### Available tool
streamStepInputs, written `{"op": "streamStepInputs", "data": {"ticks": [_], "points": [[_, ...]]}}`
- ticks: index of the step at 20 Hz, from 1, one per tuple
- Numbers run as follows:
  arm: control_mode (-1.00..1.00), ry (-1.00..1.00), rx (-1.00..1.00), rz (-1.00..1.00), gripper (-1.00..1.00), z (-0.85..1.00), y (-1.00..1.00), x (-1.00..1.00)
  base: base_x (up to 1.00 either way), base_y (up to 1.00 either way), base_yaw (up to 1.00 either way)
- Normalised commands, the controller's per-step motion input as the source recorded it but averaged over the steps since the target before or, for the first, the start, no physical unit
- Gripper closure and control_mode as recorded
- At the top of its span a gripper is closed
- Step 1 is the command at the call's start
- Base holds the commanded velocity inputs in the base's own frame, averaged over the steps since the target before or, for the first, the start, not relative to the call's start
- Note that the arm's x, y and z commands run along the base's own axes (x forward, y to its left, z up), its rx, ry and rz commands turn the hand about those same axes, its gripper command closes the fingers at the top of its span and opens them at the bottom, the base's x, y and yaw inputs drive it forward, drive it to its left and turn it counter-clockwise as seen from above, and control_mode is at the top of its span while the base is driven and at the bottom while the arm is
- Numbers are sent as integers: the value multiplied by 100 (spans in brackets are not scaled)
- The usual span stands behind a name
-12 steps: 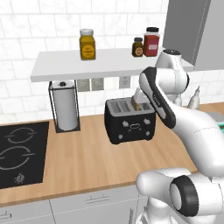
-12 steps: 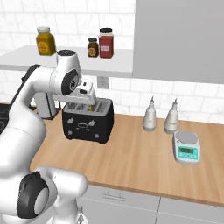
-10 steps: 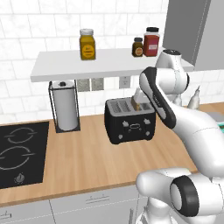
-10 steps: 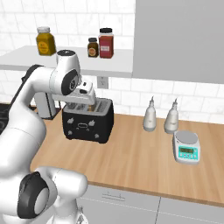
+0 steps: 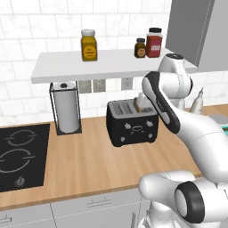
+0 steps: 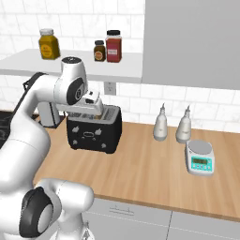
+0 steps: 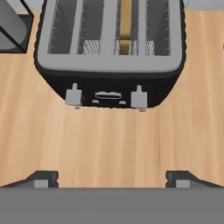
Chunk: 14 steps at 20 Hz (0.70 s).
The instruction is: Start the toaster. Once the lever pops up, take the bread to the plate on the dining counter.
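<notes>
Currently logged, item by item, from my remote station:

Toaster (image 7: pixel 109 57): black, boxy, standing on the wooden desk (image 5: pixel 89 156) against the tiled wall; I see its four top slots from above in the hand view, with two pale levers on the front face.
Bread (image 7: pixel 125 24): tan slice standing on edge in the third slot from the left in the hand view, its top edge showing in the slot.
Hand (image 7: pixel 111 178): I hold it above the desk in front of the toaster, looking down on it; the two fingertips stand wide apart with bare wood between them, gripping nothing.
Arm: in both base views it reaches over the toaster's top.
Paper towel roll (image 5: pixel 67 107): upright in a wire holder, left of the toaster in the left base view.
Cooktop (image 5: pixel 18 156): black, set into the desk at far left.
Shelf (image 5: pixel 102 64): white, above the toaster, carrying a yellow jar (image 5: pixel 89 44), a small dark jar (image 5: pixel 140 47) and a red jar (image 5: pixel 154 42).
Two pale bottles (image 6: pixel 161 123): side by side, right of the toaster in the right base view.
Kitchen scale (image 6: pixel 200 158): just in front of the bottles.
</notes>
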Motion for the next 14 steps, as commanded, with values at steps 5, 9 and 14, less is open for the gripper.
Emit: {"op": "streamStepInputs", "data": {"ticks": [5, 9, 14], "points": [[-100, 0, 0, 0, -100, -27, -16, 0, 0, 0, 0], [-100, 0, 0, 0, 100, -29, -15, 0, 0, 0, 0], [-100, 0, 0, 0, 100, -10, -14, 1, 0, 0, 0]]}}
